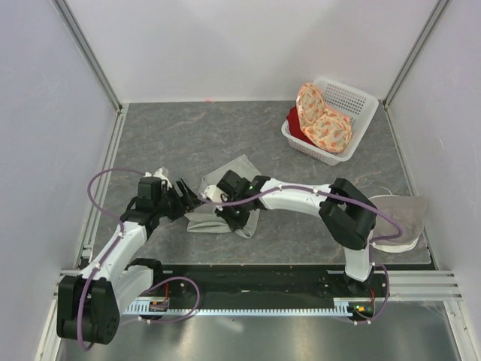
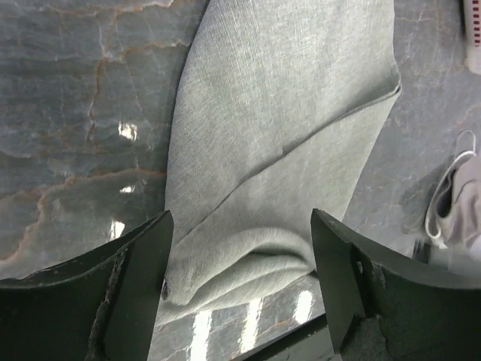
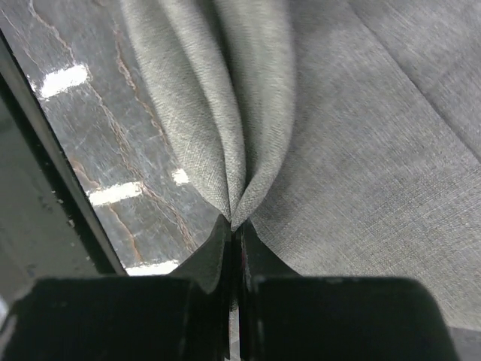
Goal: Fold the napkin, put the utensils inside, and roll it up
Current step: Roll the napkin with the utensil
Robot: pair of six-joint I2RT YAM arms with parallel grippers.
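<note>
The sage-grey napkin (image 1: 239,174) lies mid-table, folded, its near end rolled into a thick bulge (image 2: 248,263). My left gripper (image 1: 188,201) is at the roll's left end. It is open (image 2: 239,263), its fingers (image 2: 143,278) standing either side of the bulge with cloth between them. My right gripper (image 1: 218,200) is over the same end of the napkin (image 3: 361,150). It is shut (image 3: 234,229), pinching a gathered ridge of the cloth. The utensils are hidden from view.
A white basket (image 1: 359,101) at the back right holds orange floral cloth (image 1: 323,120) and something red. A pale beige-grey cloth (image 1: 398,214) lies at the table's right edge. The black front rail (image 1: 248,274) runs just in front of the napkin roll.
</note>
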